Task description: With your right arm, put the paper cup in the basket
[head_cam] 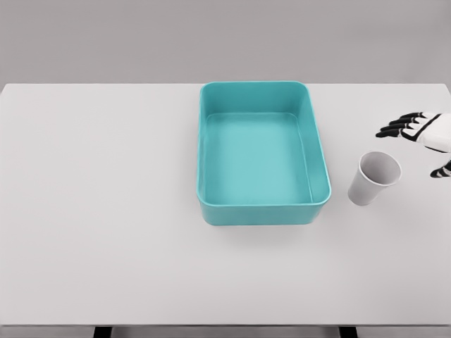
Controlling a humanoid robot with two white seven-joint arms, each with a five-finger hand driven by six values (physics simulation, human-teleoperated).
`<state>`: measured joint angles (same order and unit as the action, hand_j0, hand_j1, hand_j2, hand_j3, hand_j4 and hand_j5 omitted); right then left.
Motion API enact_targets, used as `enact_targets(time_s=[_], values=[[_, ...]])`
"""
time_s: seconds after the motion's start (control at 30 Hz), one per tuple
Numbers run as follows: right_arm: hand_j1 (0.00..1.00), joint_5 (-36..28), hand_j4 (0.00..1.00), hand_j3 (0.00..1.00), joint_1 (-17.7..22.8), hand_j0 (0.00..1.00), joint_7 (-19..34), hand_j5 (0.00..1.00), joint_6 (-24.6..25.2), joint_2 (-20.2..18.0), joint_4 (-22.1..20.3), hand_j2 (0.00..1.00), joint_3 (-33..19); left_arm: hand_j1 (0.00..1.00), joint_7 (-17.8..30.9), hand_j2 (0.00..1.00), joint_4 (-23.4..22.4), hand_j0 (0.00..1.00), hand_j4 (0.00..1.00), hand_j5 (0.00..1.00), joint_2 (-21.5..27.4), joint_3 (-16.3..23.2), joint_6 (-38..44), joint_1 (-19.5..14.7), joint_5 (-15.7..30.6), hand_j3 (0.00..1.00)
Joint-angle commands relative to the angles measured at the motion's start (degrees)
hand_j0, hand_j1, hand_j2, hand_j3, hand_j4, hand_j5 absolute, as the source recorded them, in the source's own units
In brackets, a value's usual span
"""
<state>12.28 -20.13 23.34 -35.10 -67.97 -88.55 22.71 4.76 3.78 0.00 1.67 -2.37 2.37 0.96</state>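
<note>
Head view. The paper cup (374, 178) stood upright on the white worktop (106, 211), just to the right of the teal basket (262, 151) and clear of its wall. The basket held nothing. Our right hand (421, 134) entered from the right edge, slightly above and to the right of the cup. Its dark fingers (398, 127) were spread and pointed left, the thumb tip showed lower down at the picture's edge, and the hand gripped nothing. It was near the cup but not touching it. The left arm was not in view.

We judged the step in hand to be the approach to the cup, with the grasp not yet made. To do it well, we advised the following:

1. Bring the open hand down and left until the cup sits between thumb and fingers, keeping them wide enough to clear the rim.
2. Close around the middle of the cup wall, not the rim. A paper cup is probably light and soft, so a hard squeeze could crush it and a glancing touch could tip it or push it against the basket.
3. Close gently and evenly, and check that the grip is firm before lifting.
4. Lift high enough to clear the basket's near wall before carrying the cup left over the opening.
</note>
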Motion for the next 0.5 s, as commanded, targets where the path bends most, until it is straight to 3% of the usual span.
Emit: enact_targets(time_s=[0.0, 0.07, 0.47], values=[[1.00, -0.2, 1.00, 1.00, 0.0, 1.00, -0.1, 1.00, 0.1, 0.6, 0.0, 1.00, 1.7, 1.00, 0.1, 1.00, 0.0, 1.00, 1.00, 1.00, 0.0, 0.0, 0.0, 0.0, 0.0, 1.00], [1.00, 0.0, 1.00, 1.00, -0.1, 1.00, -0.1, 1.00, 0.1, 2.9, 0.0, 1.00, 3.3, 1.00, 0.0, 1.00, 0.0, 1.00, 1.00, 1.00, 0.0, 0.0, 0.0, 0.0, 0.0, 1.00], [1.00, 2.1, 1.00, 1.00, -0.2, 1.00, 0.0, 1.00, 0.1, 5.0, 0.6, 1.00, 3.7, 1.00, 0.0, 1.00, 0.0, 1.00, 1.00, 1.00, 0.0, 0.0, 0.0, 0.0, 0.0, 1.00]])
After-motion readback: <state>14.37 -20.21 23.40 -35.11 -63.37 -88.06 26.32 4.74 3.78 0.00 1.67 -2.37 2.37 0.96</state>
